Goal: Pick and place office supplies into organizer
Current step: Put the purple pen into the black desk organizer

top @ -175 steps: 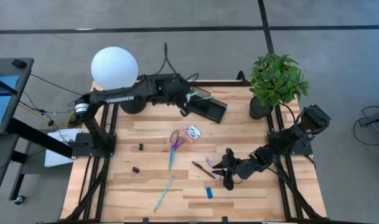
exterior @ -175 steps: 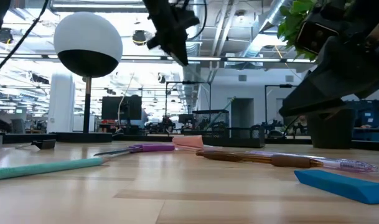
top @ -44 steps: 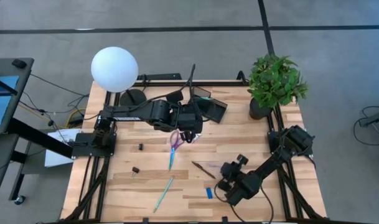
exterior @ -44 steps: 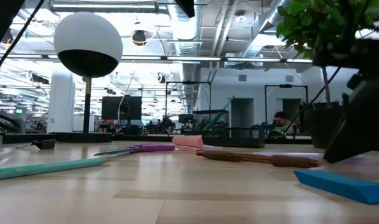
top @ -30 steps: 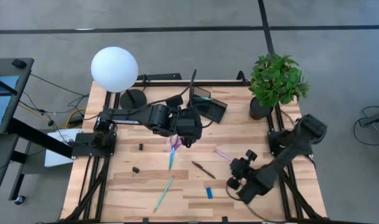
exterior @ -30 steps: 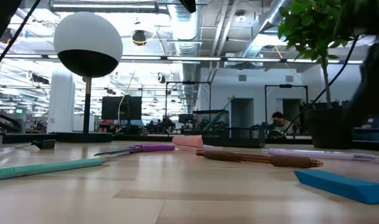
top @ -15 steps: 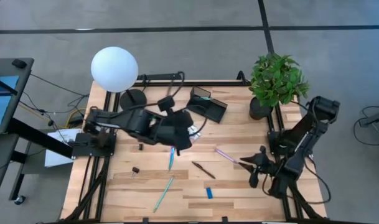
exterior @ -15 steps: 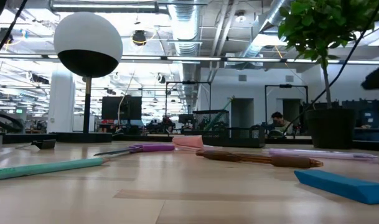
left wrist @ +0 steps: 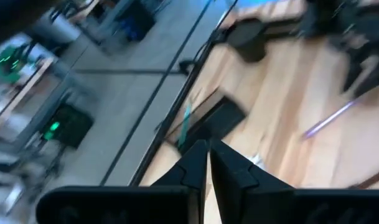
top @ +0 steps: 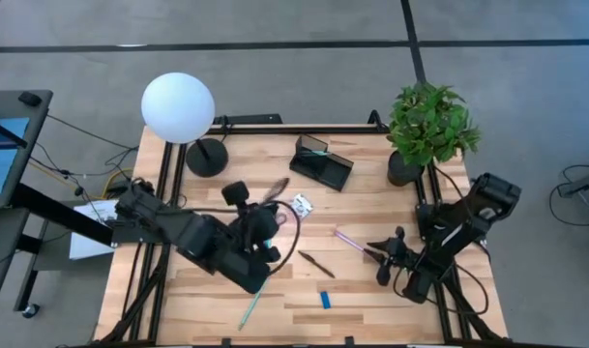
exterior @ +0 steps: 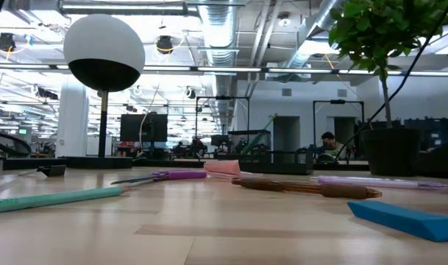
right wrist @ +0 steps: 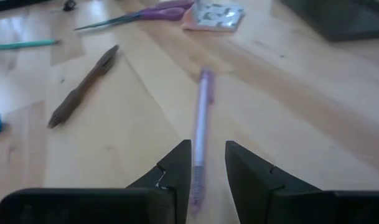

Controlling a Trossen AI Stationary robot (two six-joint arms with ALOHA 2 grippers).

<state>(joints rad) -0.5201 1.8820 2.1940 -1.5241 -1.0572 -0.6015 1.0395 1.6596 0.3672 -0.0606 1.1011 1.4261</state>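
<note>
Both my arms pulled back: left gripper (left wrist: 208,163) pinched shut, holding nothing; right gripper (right wrist: 208,163) part open around pink pen (right wrist: 200,118), organizer (top: 322,161) next.

The left gripper (left wrist: 207,163) fills the lower part of the left wrist view, its two dark fingers (left wrist: 190,167) pressed together with only a thin slit between them. Straight ahead of the fingertips, the black organizer (left wrist: 209,121) sits on the wooden table (left wrist: 313,93), with a thin teal pen (left wrist: 187,118) standing in it. Ahead and off to one side a pale purple pen (left wrist: 329,118) lies on the wood. Far ahead stands a dark round pot (left wrist: 248,37), blurred.
</note>
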